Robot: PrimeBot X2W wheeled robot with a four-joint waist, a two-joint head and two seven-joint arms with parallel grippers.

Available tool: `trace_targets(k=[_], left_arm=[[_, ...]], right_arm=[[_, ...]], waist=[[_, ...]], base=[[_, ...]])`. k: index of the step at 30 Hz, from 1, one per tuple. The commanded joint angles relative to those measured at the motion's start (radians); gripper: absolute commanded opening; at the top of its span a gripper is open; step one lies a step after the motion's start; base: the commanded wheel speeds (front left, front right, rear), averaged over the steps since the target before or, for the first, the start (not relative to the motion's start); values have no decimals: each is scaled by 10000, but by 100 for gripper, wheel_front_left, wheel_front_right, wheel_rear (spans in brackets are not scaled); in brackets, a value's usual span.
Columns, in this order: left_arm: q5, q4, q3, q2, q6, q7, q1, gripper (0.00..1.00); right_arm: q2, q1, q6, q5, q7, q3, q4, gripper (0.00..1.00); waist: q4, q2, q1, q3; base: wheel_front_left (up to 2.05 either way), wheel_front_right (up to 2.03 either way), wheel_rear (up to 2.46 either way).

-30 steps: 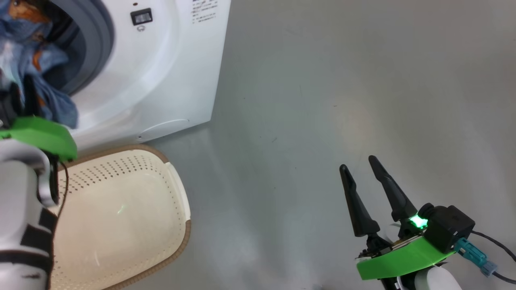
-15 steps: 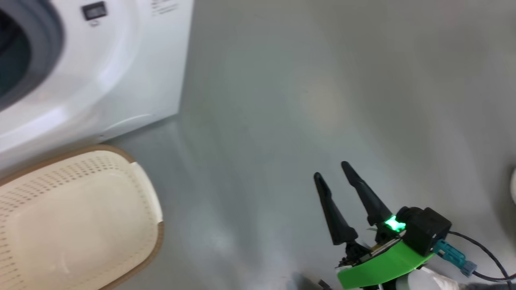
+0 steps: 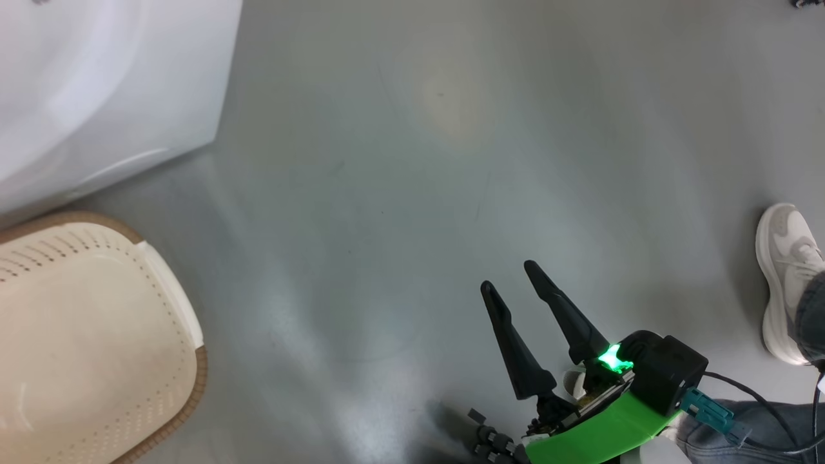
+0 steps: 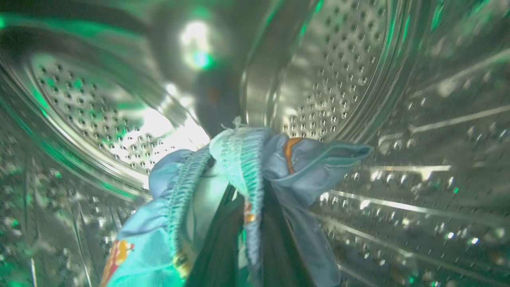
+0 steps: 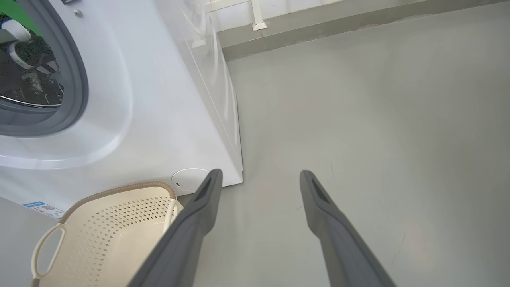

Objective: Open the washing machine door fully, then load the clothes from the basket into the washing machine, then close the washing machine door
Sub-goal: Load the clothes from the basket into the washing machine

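shiny steel drum (image 4: pixel 338 59) with little round holes; inside, the left tool (image 4: pixel 249 207) pinches soft blue clothes (image 4: pixel 239 155). the right tool (image 3: pixel 508 276) stands spread.

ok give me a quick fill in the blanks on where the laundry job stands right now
1. The left gripper holds the clothes inside the steel ____.
2. The basket by the washing machine is ____.
3. The right gripper hangs ____ over the floor, holding nothing.

Missing words: drum; empty; open
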Motion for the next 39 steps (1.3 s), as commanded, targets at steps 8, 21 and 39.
trace_targets(k=[8,21,39], left_arm=[[524,1235,-585,668,-72,891,-827,0],[61,2189,-428,-4,637,177,-433,100],[-914,729,304,-1534,588,-221,2516,100]], right_arm=[[-93,379,62,55,-49,192,-262,100],[-93,-15,62,-57,-49,149,-32,100],[-93,-150,62,-425,-49,-203,409,100]], waist=[[-57,0,0,341],[394,0,0,-182],[1708,0,0,-2104]], base=[[0,0,0],[0,0,0],[0,0,0]])
